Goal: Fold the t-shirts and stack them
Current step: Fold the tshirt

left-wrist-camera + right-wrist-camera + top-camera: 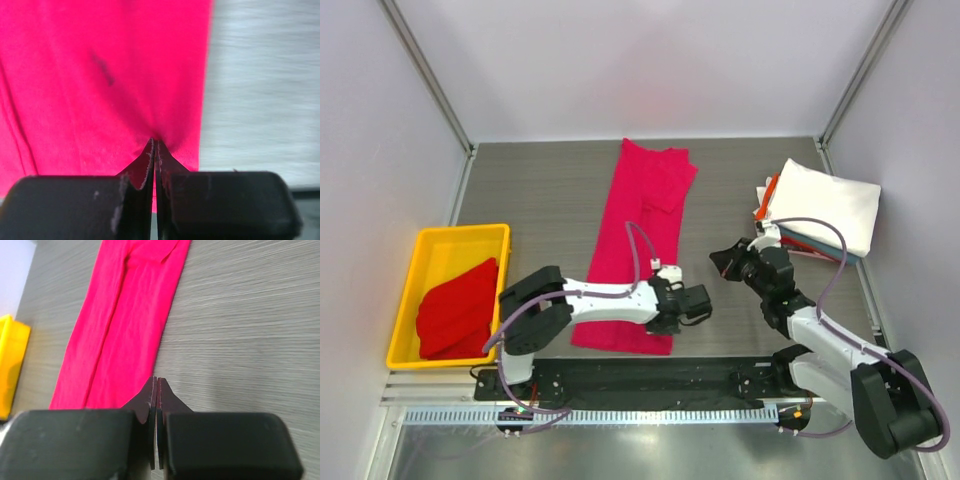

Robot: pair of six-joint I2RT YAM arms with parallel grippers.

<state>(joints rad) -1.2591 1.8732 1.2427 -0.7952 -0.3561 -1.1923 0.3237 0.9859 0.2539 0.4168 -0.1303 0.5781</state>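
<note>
The magenta-pink t-shirt lies folded into a long strip down the middle of the table. My left gripper is at the strip's near right edge. In the left wrist view my left gripper is shut, and the shirt's cloth puckers into its tips. My right gripper is shut and empty over bare table, just right of the shirt; in its own view the gripper's jaws are pressed together. A darker red shirt lies crumpled in the tray. A white shirt tops a folded stack at the back right.
The yellow tray stands at the left edge, also seen in the right wrist view. Orange and light blue edges show under the white shirt. Grey walls close the table on three sides. A black rail runs along the near edge.
</note>
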